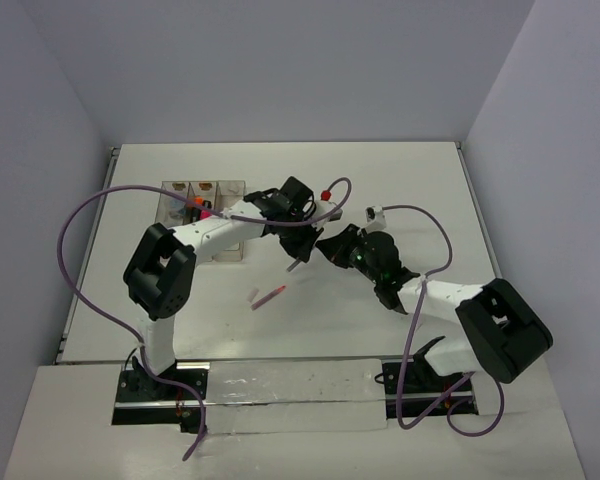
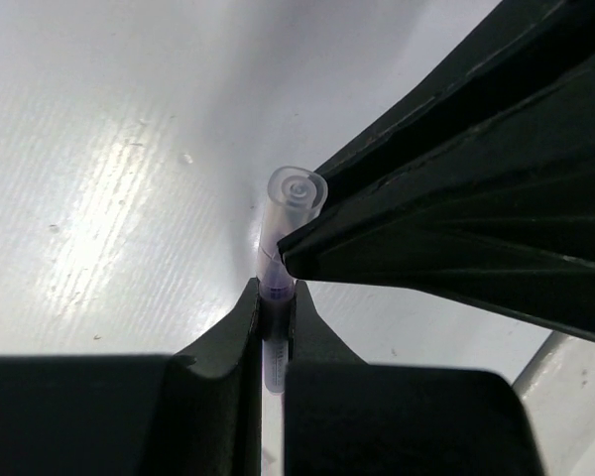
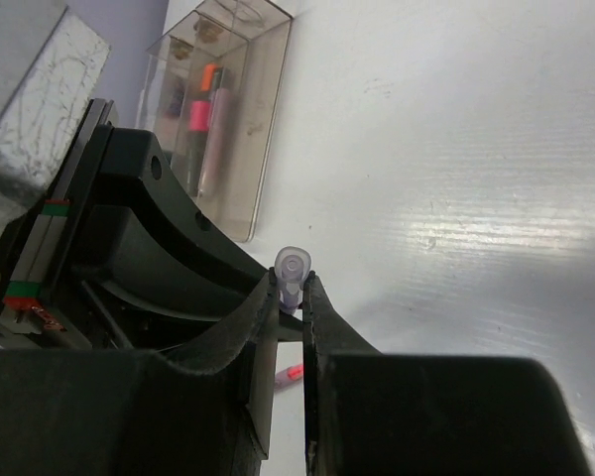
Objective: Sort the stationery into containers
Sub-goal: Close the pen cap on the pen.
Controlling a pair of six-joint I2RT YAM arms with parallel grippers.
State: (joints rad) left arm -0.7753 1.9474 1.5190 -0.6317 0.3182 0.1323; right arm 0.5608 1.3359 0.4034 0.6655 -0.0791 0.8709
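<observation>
Both grippers meet over the middle of the table on one purple highlighter (image 2: pixel 278 260) with a clear cap (image 3: pixel 293 266). My left gripper (image 2: pixel 276 297) is shut on its barrel. My right gripper (image 3: pixel 291 283) is shut on the cap end, and its two fingers (image 2: pixel 426 228) reach into the left wrist view. In the top view the left gripper (image 1: pixel 298 240) and the right gripper (image 1: pixel 326 246) nearly touch. A thin pink pen (image 1: pixel 268 296) lies on the table below them. The clear tray (image 1: pixel 170 205) holds an orange-black highlighter (image 3: pixel 208 79) and a pink-black highlighter (image 3: pixel 198 114).
The tray (image 3: pixel 243 129) stands at the back left, partly hidden by the left arm (image 1: pixel 220 230). The pink pen also shows under the right gripper (image 3: pixel 290 374). Purple cables loop over both arms. Walls close the table on three sides.
</observation>
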